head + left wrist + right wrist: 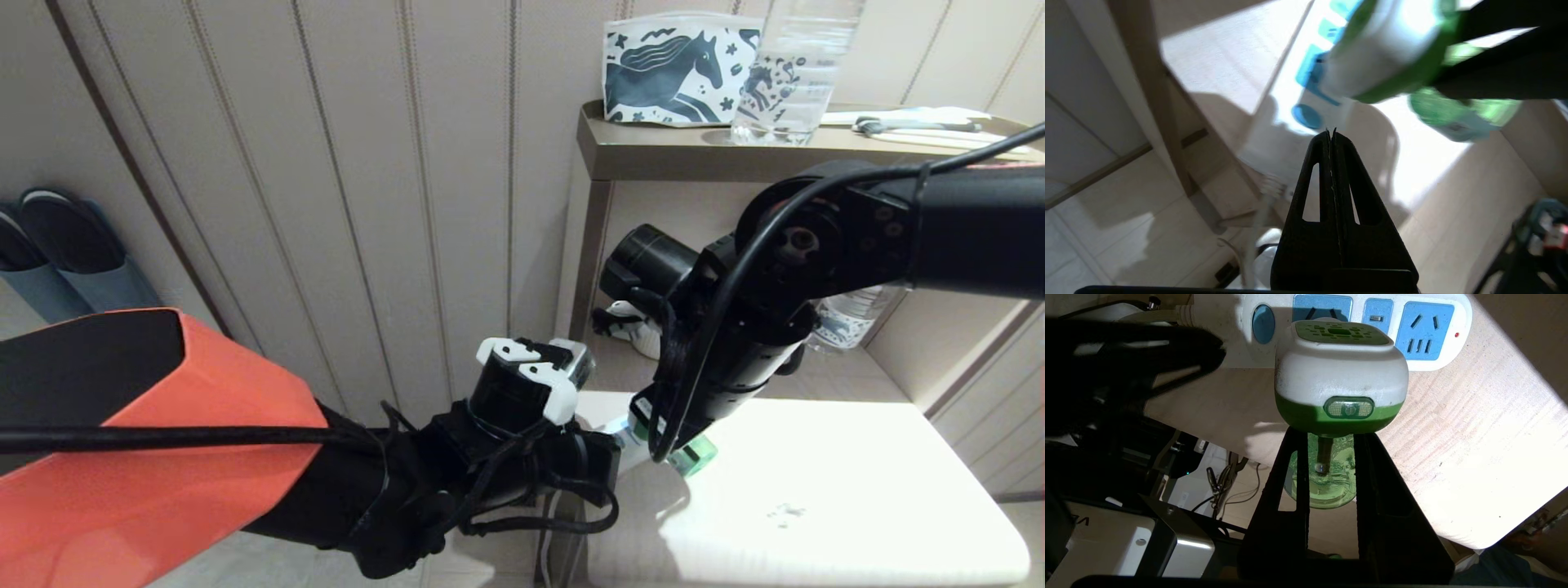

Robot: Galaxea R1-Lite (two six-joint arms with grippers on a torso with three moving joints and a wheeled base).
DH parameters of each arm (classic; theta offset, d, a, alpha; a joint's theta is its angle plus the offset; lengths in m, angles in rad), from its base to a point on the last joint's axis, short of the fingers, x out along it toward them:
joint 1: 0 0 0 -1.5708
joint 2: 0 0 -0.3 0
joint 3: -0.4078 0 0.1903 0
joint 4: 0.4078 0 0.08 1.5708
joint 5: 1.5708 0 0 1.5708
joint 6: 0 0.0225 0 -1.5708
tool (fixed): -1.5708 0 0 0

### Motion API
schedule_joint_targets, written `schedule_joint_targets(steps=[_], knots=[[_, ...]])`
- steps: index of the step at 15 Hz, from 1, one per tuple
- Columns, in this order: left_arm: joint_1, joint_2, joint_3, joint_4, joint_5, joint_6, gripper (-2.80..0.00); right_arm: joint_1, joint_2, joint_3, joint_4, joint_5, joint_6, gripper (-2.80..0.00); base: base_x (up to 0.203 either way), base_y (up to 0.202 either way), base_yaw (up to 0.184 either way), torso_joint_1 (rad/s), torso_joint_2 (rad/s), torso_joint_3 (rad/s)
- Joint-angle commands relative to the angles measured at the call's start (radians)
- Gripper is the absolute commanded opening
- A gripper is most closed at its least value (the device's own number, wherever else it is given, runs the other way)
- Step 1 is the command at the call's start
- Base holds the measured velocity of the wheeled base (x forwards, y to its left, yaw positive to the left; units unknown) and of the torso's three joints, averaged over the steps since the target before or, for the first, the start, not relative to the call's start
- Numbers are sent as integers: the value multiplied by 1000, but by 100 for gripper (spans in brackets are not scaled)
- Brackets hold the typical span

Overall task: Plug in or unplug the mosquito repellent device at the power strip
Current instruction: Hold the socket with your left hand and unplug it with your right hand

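Right pincer (1327, 457): narrow, its two black fingers clamped on the green bottle of the repellent device (1341, 375), just under the white head. Device held above the first blue socket panel of the power strip (1429, 339); whether its prongs are seated in the socket cannot be told.

Power strip: white, lying flat on the pale surface (1474, 449), blue oval button (1262, 318) at the cord end, a second socket panel free beside the device.

Left pincer (1331, 132): fingers pressed together, holding nothing, tips near the button end of the strip, just beside the device.

Beyond: shelf unit (653, 151) above the surface, carrying a horse-print pouch (678, 73) and a clear water bottle (796, 73). Slippers (65, 253) on the floor by the wall.
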Motion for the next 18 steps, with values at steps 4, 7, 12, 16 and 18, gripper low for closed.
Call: schedule_joint_targets(steps=[4,7,12,16,18], knots=[[17,73,-33,-4,1,-2,-280,4,15,1,3,0,-1,-280,0,0,0,0,0,0],[39,79,-50,-1,-1,-2,-280,4,21,4,3,25,-1,-280,0,0,0,0,0,0],[41,75,-49,0,1,-4,-280,6,22,5,5,28,1,-280,0,0,0,0,0,0],[43,104,-52,-3,-1,-4,-280,6,16,-7,6,26,1,-280,0,0,0,0,0,0],[31,112,-44,-4,1,-4,-280,6,13,-18,8,25,1,-280,0,0,0,0,0,0]])
